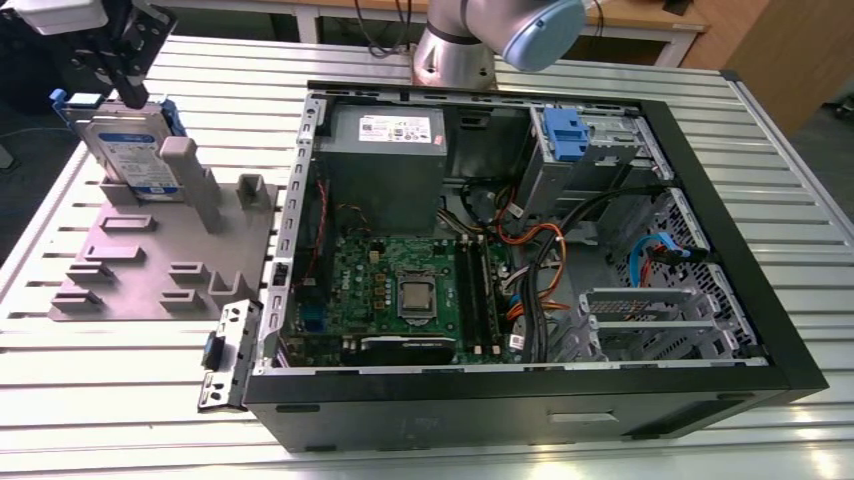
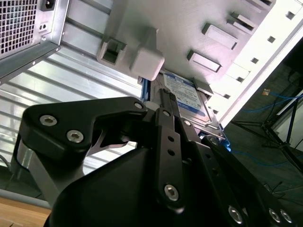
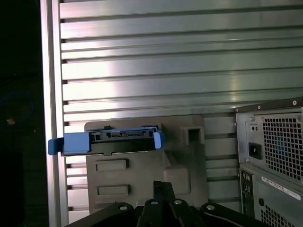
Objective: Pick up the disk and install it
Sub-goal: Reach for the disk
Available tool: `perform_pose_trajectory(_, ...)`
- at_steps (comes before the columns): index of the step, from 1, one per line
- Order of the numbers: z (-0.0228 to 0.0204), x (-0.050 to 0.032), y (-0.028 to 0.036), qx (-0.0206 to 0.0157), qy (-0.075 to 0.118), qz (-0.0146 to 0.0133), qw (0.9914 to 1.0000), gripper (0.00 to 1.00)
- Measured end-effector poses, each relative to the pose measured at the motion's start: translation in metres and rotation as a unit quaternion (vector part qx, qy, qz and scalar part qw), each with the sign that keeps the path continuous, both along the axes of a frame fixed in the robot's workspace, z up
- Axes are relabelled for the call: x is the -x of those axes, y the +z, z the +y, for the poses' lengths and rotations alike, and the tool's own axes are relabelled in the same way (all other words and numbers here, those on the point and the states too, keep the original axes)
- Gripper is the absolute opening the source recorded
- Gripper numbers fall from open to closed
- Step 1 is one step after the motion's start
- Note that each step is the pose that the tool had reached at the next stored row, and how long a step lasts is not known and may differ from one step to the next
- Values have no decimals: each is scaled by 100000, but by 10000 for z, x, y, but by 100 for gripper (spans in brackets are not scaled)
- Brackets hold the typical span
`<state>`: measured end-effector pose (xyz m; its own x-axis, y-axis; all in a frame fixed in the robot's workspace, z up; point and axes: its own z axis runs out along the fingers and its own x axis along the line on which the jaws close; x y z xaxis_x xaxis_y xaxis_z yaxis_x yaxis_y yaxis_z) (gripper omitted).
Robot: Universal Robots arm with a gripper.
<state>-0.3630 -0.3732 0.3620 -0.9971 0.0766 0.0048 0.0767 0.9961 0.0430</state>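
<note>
Black gripper point(image 1: 130, 92), fingers pinched together on nothing, is hanging right over the silver, blue-framed rectangular disk point(image 1: 134, 152) standing upright in a grey plastic fixture point(image 1: 134, 265).

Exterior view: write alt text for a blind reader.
The robot's hand hangs over a disk standing upright in a grey stand on a slatted metal table. Beside it, on the exterior view's right, lies an open computer case.

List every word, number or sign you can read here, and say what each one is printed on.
Nothing is legible.
White-and-blue label on the disk: print too small to read.
White sticker on the power-supply box: blurred.
Strip sticker on the computer case: too small to read.
</note>
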Motion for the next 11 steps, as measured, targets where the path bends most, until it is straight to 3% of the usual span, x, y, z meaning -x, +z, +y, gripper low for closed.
perform_pose_trajectory(5, 8, 138, -21, -4, 10, 45, 100000, 11)
perform_pose_trajectory(11, 127, 294, -65, 1, 11, 234, 100000, 11)
